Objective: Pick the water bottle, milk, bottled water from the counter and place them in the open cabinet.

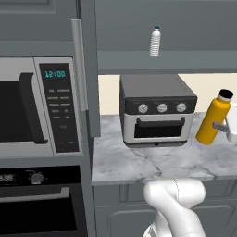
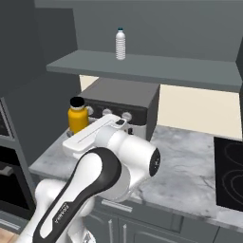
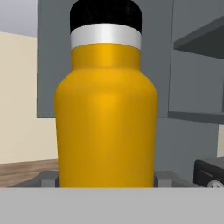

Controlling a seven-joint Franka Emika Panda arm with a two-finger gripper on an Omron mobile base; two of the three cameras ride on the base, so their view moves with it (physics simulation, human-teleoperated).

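While gripped by hand (image 1: 221, 126), water bottle (image 1: 212, 121) tilted, cap upward

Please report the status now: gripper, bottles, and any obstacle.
Gripper shut on water bottle, bottle tilted above counter. Bottled water standing in open cabinet. Toaster oven beside path.

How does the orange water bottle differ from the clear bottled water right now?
The water bottle is opaque orange-yellow with a black cap; the bottled water is clear, whitish and ribbed with a small dark cap. The water bottle is tilted beside the toaster oven with the tool at its side; the bottled water stands upright on the open cabinet shelf.
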